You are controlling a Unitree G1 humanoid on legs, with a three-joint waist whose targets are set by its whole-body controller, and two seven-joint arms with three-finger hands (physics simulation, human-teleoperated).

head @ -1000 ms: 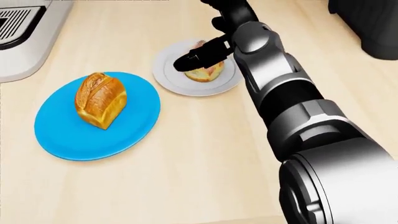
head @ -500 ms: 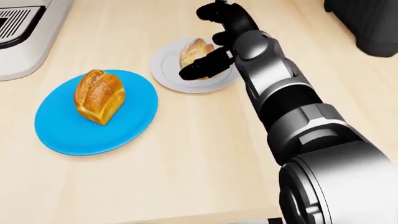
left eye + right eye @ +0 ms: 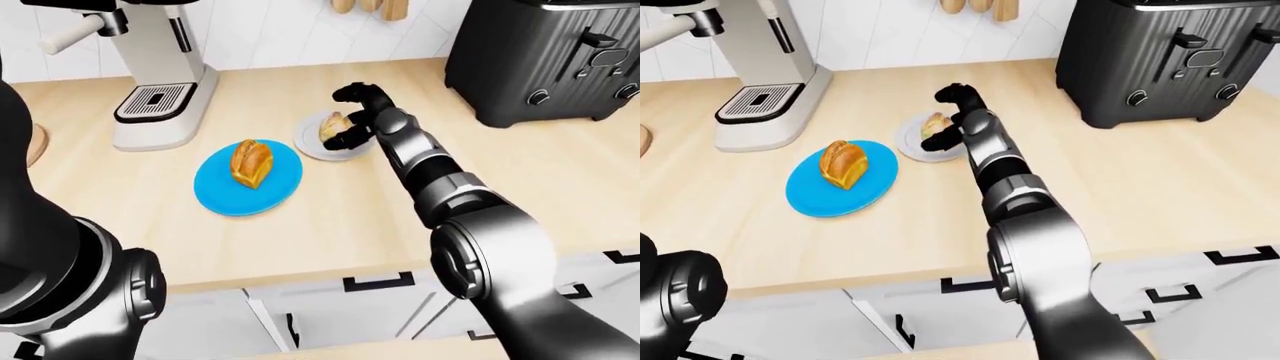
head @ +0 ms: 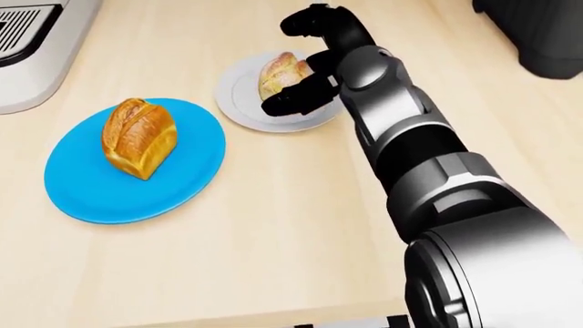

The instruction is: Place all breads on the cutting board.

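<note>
A golden loaf [image 4: 139, 137] lies on a blue plate [image 4: 82, 191] at the left of the head view. A smaller pale bread [image 4: 276, 72] lies on a white plate [image 4: 238, 102] to its right. My right hand [image 4: 290, 63] is at that bread. Its fingers are open, with some curled above the bread and one below it at the plate's lower edge. I cannot tell if they touch it. My left arm [image 3: 40, 247] fills the left of the left-eye view, and its hand is out of view. No cutting board shows clearly.
A white coffee machine [image 3: 155, 82] stands at the upper left of the wooden counter [image 3: 330, 225]. A black toaster [image 3: 545, 60] stands at the upper right. A brown rounded edge [image 3: 35, 142] shows at the far left. Cabinet fronts lie below the counter's edge.
My right hand has shifted toward the bottom of the view and its fingers have spread about the pale bread, which shows more now. The plates drifted slightly left as the camera moved.
</note>
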